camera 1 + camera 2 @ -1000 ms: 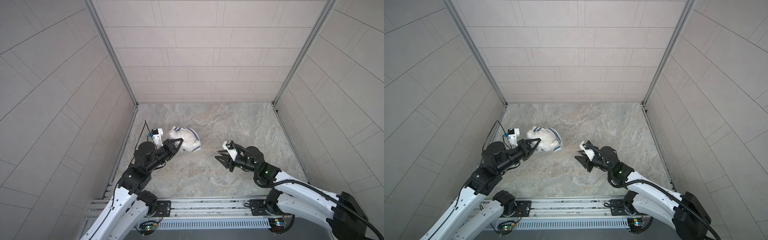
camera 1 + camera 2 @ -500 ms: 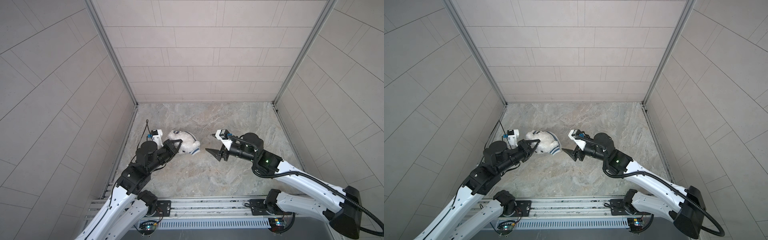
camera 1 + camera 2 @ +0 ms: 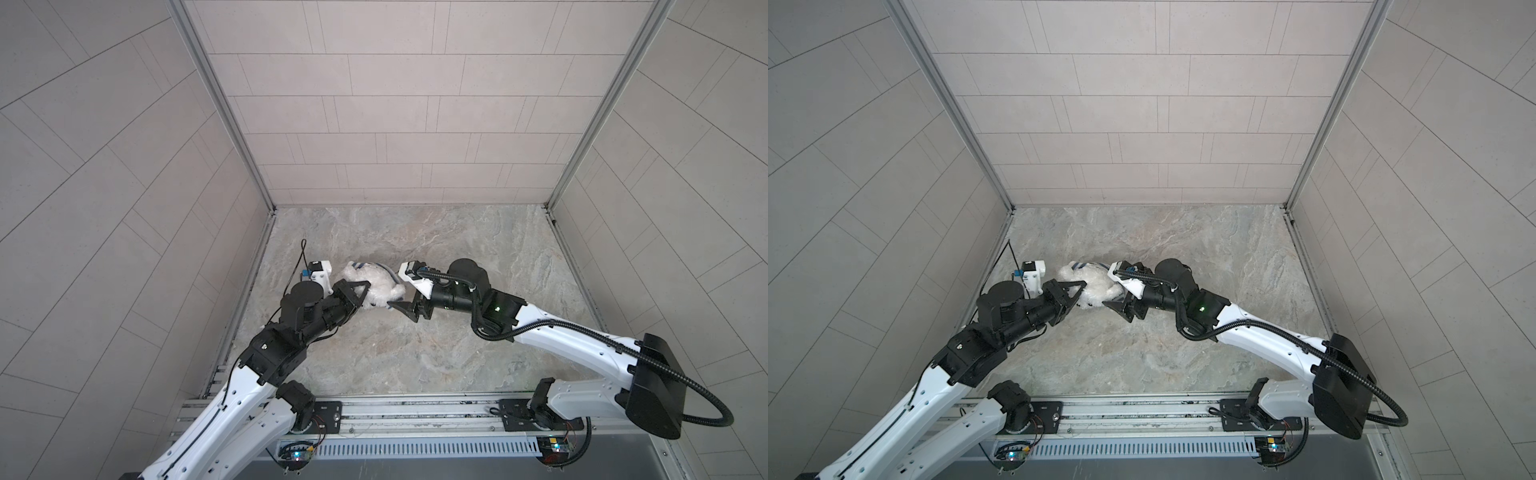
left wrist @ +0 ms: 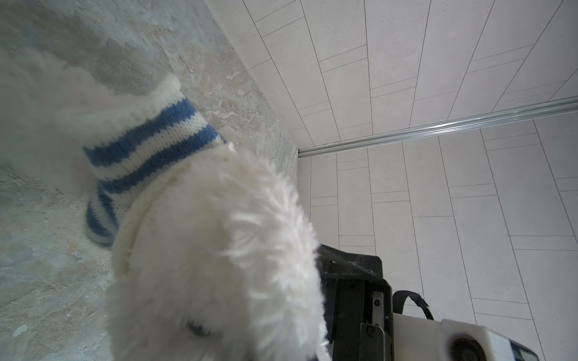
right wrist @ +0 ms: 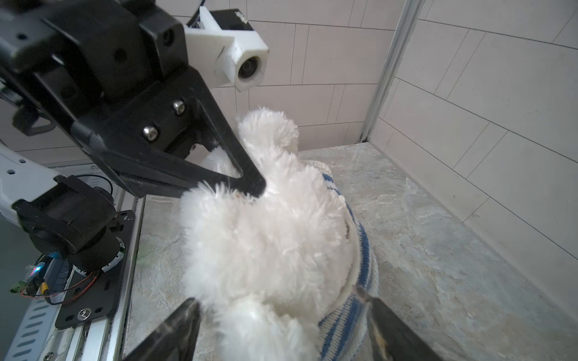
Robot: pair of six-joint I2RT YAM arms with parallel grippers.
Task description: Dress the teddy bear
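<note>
Showing the dressing cell from above and from both wrists. The teddy bear [image 3: 376, 286] lies on the marbled counter [image 3: 457, 353] left of centre, closer to the left wall than to the right and about midway between the near rail and the far wall; both top views place it between the two arms [image 3: 1096, 291].

A blue-and-white striped shirt [image 4: 150, 147] is bunched in a band around the bear, its ribbed white collar lying against the fluffy head [image 4: 219, 250] (a small dark facial feature shows low on the fur, too blurred to name). From the right wrist the stripes wrap the side of the bear turned away from the left arm [image 5: 362, 250], while the white fur on the other side is bare [image 5: 266, 234].

The left tool [image 3: 363, 295] reaches in from the near left, its black fingers brought together and pinching the bear's fur; the right wrist view shows the tips buried in the pile [image 5: 253, 187]. The left arm's white wrist camera [image 5: 250, 67] sits just above them.

The right tool [image 3: 397, 291] comes in from the right with its fingers spread wide apart, one on the fur side and one at the shirt's striped edge, straddling the bear's near end [image 5: 276, 300]. Whether either finger presses on the fabric cannot be told. In a top view the right arm's wrist camera mount hides the farther finger [image 3: 1111, 291].
</note>
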